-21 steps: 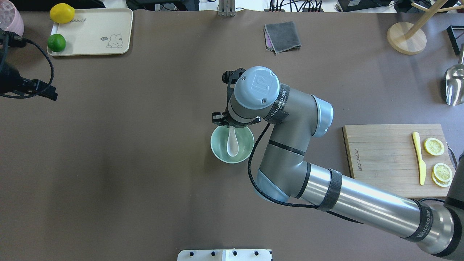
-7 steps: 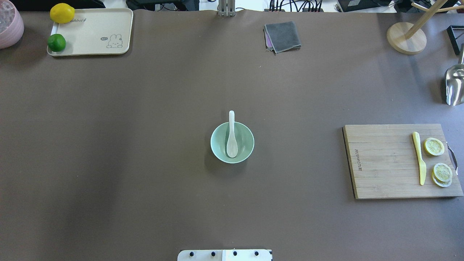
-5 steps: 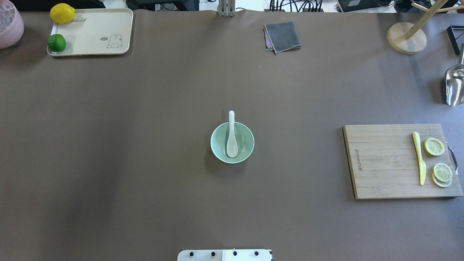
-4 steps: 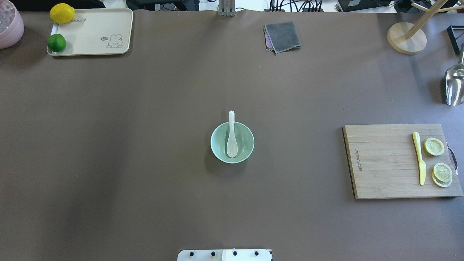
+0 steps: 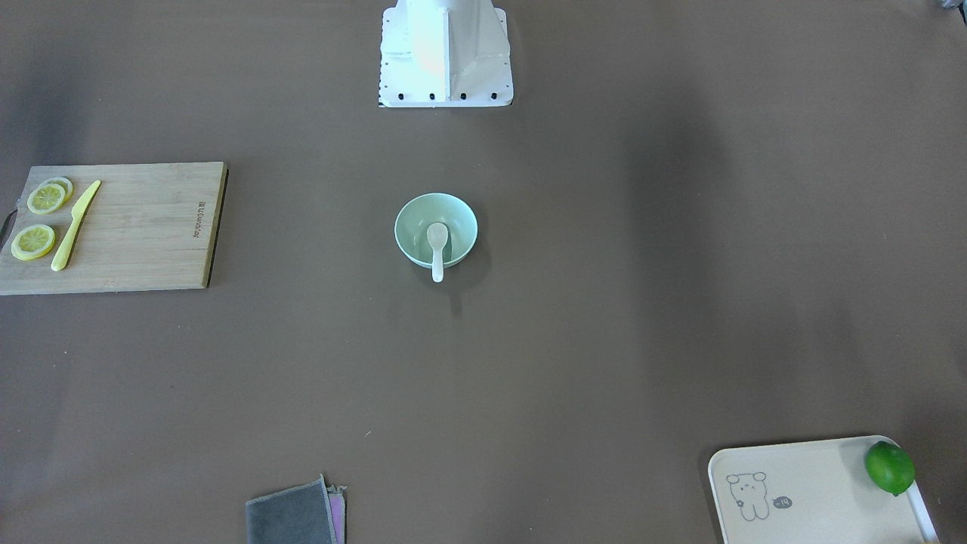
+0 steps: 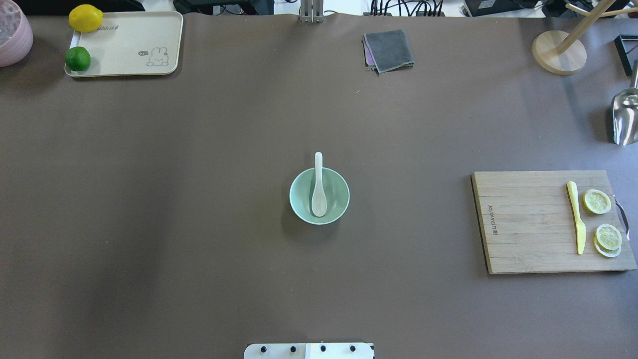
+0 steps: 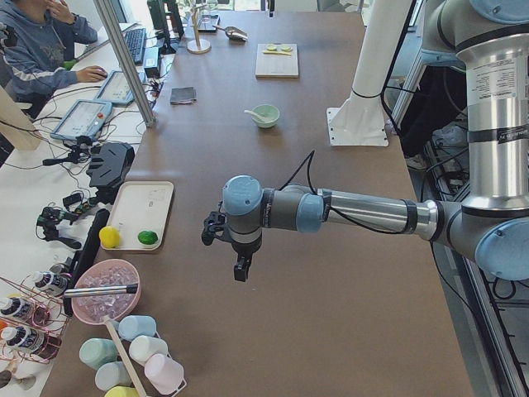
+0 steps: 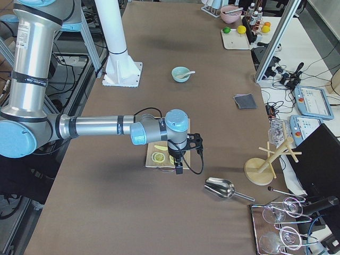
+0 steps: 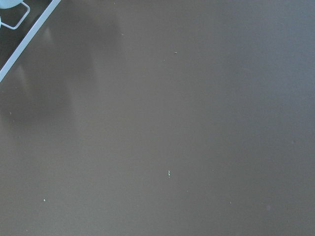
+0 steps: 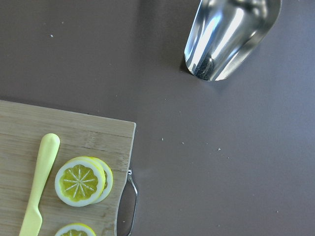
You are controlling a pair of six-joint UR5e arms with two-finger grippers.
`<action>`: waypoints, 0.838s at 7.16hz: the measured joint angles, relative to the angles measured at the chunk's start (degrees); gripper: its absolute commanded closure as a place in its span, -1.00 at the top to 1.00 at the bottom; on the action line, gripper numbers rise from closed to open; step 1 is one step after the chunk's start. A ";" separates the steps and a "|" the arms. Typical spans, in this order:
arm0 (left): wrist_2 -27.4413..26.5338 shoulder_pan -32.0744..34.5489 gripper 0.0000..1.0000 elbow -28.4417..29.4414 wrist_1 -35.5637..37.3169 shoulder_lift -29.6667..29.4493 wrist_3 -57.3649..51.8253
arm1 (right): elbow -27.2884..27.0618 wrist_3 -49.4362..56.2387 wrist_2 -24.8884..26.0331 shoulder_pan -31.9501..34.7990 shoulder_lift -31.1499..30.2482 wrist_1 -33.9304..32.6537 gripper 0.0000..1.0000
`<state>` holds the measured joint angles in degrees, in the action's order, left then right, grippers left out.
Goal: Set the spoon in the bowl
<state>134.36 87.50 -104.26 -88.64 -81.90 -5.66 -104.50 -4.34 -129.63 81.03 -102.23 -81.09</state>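
Hanging above the brown table point(image 7: 331, 289), the left gripper point(image 7: 240, 271) showed only in the left side view; centrally, the glossy white soup spoon point(image 6: 319, 194) lay in the round mint-green bowl point(image 6: 296, 199); the right gripper point(image 8: 178, 168) showed mainly in the right side view, near the wooden cutting board point(image 8: 151, 153). Both grippers were wide open.

White spoon point(image 6: 319, 192) scoop-down in mint-green bowl point(image 6: 299, 199), handle over rim.

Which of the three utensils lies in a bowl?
The white spoon, in the mint bowl; the yellow knife lies on the cutting board, the metal scoop on the table.
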 measured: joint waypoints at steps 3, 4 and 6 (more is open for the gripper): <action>0.06 0.04 0.95 -0.19 -0.10 -0.13 -0.01 | 0.05 -0.39 -0.11 0.00 0.36 0.02 1.00; 0.15 0.04 0.95 -0.25 -0.12 -0.14 0.01 | -0.02 -0.49 -0.15 0.00 0.39 0.04 1.00; 0.34 0.07 0.95 -0.35 -0.18 -0.12 -0.01 | -0.31 -0.50 -0.21 0.00 0.29 0.05 1.00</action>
<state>134.70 87.57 -104.62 -88.82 -82.01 -5.66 -104.82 -4.84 -129.85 81.04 -101.94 -81.04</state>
